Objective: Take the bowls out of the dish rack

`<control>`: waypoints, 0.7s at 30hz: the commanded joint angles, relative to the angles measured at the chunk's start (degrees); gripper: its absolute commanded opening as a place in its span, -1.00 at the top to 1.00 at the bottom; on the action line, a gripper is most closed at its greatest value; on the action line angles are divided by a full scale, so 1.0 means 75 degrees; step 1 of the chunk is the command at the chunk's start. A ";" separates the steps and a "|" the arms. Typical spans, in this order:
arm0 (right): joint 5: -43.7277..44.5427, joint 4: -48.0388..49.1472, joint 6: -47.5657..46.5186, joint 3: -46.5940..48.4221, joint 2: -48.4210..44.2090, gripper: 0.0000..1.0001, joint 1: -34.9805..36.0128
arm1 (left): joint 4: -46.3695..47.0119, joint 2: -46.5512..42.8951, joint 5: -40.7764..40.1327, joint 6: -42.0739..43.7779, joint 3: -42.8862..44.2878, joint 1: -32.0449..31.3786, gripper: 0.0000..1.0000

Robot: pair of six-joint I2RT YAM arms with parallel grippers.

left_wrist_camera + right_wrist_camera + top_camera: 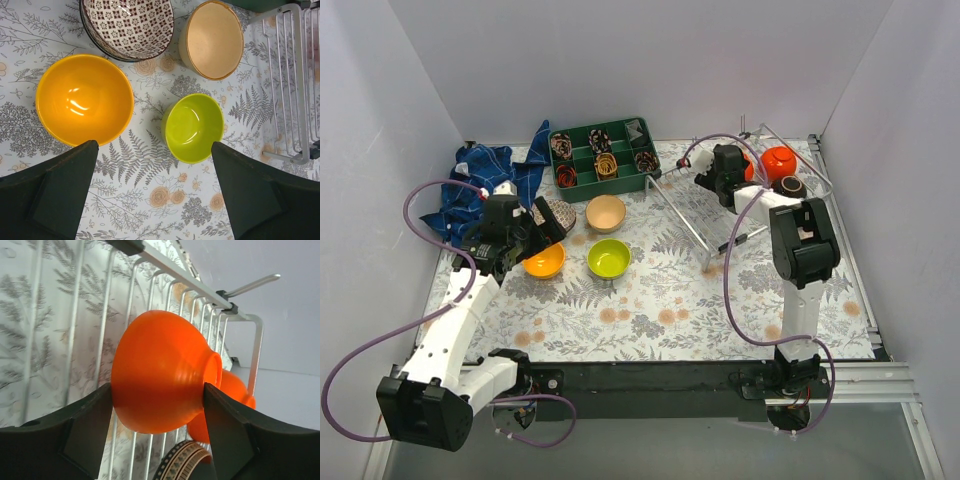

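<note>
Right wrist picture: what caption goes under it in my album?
Right gripper grips a red-orange round bowl in the silver wire dish rack.

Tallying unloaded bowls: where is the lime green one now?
Top view: the lime green bowl stands on the table left of centre, between the yellow-orange bowl and the dish rack.

I can read no text, label, brand, number or sign in any of my three views.
</note>
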 commanded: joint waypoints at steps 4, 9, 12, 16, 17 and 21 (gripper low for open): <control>-0.0615 -0.1242 0.1878 -0.0808 -0.1542 0.17 0.0318 | -0.0079 -0.0464 0.0121 0.0080 0.0344 -0.0055 -0.96; -0.1048 -0.1699 0.3025 -0.1254 -0.2642 0.27 0.0330 | -0.0102 -0.0511 0.0437 0.0103 0.0543 -0.0091 -0.96; -0.1272 -0.1991 0.3449 -0.1348 -0.3170 0.36 0.0330 | -0.0067 -0.0464 0.0659 0.0115 0.0648 -0.0102 -0.96; -0.1237 -0.2203 0.4174 -0.1454 -0.3745 0.42 0.0319 | 0.0144 -0.0464 0.1104 0.0115 0.0602 -0.0161 -0.96; -0.1318 -0.2274 0.4304 -0.1465 -0.3839 0.43 0.0330 | 0.0283 -0.0464 0.1233 0.0150 0.0579 -0.0173 -0.96; -0.1739 -0.2531 0.5358 -0.1594 -0.4529 0.46 0.0330 | 0.0869 -0.0359 0.2192 0.0173 0.0321 -0.0359 -0.96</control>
